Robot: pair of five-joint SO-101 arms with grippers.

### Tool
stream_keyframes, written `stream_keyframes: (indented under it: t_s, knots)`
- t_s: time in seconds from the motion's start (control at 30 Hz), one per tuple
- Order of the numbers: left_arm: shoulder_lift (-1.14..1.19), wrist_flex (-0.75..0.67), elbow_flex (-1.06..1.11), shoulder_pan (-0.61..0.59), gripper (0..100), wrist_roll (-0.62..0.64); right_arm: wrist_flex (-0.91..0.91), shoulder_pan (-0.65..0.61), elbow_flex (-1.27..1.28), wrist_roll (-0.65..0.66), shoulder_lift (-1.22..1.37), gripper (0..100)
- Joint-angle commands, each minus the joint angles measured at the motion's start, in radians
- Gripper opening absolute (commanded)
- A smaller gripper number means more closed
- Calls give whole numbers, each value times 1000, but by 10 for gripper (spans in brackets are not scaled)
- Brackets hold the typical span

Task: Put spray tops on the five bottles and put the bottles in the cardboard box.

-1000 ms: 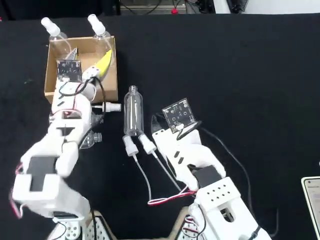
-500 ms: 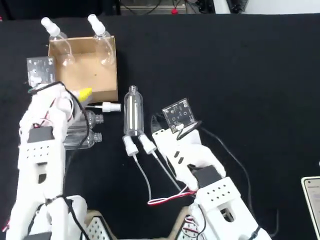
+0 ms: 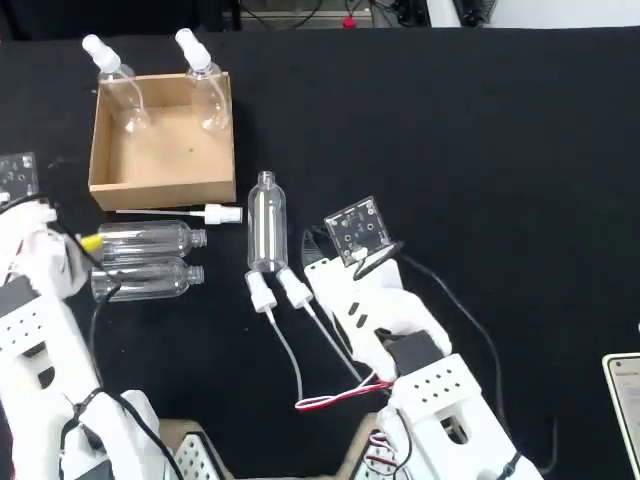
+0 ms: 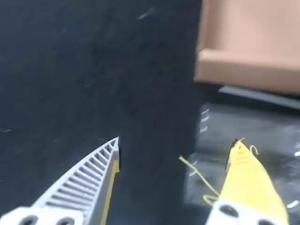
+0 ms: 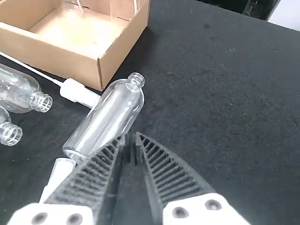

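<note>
Left wrist view — left hand (image 4: 178, 145) spread wide, bottles (image 4: 262, 122) blurred; right hand (image 5: 131, 139) pinched closed.

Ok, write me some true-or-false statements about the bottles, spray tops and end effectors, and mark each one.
1. Two capped bottles are in the cardboard box. True.
2. The bottle at mid-table wears a spray top. False: its neck is bare.
3. The right end effector grips that bottle. False: it is shut on nothing, beside the bottle.
4. The left end effector is open. True.
</note>
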Motion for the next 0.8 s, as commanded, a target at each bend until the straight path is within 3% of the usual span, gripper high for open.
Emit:
stream_keyframes:
  t_s: [0.0, 0.13, 0.23, 0.57, 0.77]
  knots:
    - [-26, 98, -62, -38, 353, -344, -21, -5, -7, 9, -22, 15]
    - [-26, 227, -62, 7, 353, -657, -21, -5, -7, 9, -22, 15]
    - [-26, 321, -76, 84, 353, -750, -21, -5, -7, 9, -22, 15]
    - [-11, 483, -185, 395, 356, -700, -21, -5, -7, 9, -22, 15]
    - [175, 489, -269, 449, 357, -663, -21, -5, -7, 9, -25, 15]
